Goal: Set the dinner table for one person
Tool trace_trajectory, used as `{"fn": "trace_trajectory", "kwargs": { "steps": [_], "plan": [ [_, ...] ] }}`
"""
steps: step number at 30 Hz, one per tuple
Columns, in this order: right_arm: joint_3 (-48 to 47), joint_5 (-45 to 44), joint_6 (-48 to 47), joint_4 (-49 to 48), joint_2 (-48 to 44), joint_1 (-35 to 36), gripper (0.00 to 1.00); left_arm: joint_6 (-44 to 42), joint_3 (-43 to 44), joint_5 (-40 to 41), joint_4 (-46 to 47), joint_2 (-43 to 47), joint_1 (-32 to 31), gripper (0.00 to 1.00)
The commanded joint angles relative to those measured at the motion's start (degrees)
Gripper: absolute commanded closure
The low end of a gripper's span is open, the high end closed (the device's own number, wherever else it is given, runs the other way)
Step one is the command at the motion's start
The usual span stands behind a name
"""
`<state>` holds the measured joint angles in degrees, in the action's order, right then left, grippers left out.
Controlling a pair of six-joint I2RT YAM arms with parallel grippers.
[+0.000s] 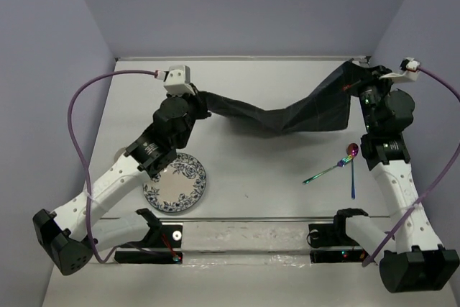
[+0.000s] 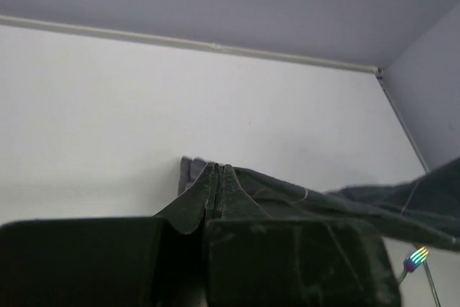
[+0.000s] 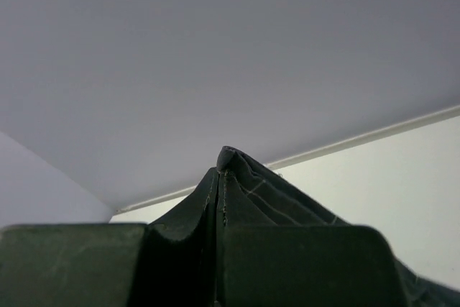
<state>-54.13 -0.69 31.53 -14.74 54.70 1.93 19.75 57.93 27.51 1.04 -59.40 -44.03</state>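
Left hand [image 2: 215, 172], right hand [image 3: 219, 175] — each pinching checked cloth [image 1: 287, 116], sagging between

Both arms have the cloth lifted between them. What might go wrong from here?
1. The left tool and right tool each pinch only a small fold of the cloth at their tips. Pulling it taut may slip a corner free.
2. The cloth sags in the middle. Bringing it nearer while it hangs this low may drag the spoon or catch the plate.
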Motion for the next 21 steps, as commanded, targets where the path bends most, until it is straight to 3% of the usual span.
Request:
{"fn": "trace_trajectory", "kwargs": {
  "steps": [1,8,10,13,17,21],
  "plan": [
    [0.16,-0.11,-1.30,6.74,-4.16,-0.18,1.00,-2.43,5.43,-0.43,3.44,2.27,2.72,1.00],
    [-2.03,2.62,0.20,5.35,3.21,-0.18,1.00,-2.87,11.50,-5.52,5.46,-5.37,9.30,1.00],
    [-4.13,3.32,0.55,4.99,8.29,-0.18,1.00,-0.07,14.04,-15.70,5.82,-10.00,16.50,1.00],
    [-8.35,4.90,1.69,2.35,13.14,-0.18,1.00,0.82,19.31,-19.76,6.08,-16.94,21.17,1.00],
    [-18.18,6.40,2.05,2.79,21.58,-0.18,1.00,-0.58,34.49,-21.44,0.47,-27.49,26.27,1.00],
    [-33.19,6.75,1.00,7.35,29.48,-0.18,1.00,-2.87,56.61,-20.39,-9.45,-37.00,27.86,1.00]
  ]
}}
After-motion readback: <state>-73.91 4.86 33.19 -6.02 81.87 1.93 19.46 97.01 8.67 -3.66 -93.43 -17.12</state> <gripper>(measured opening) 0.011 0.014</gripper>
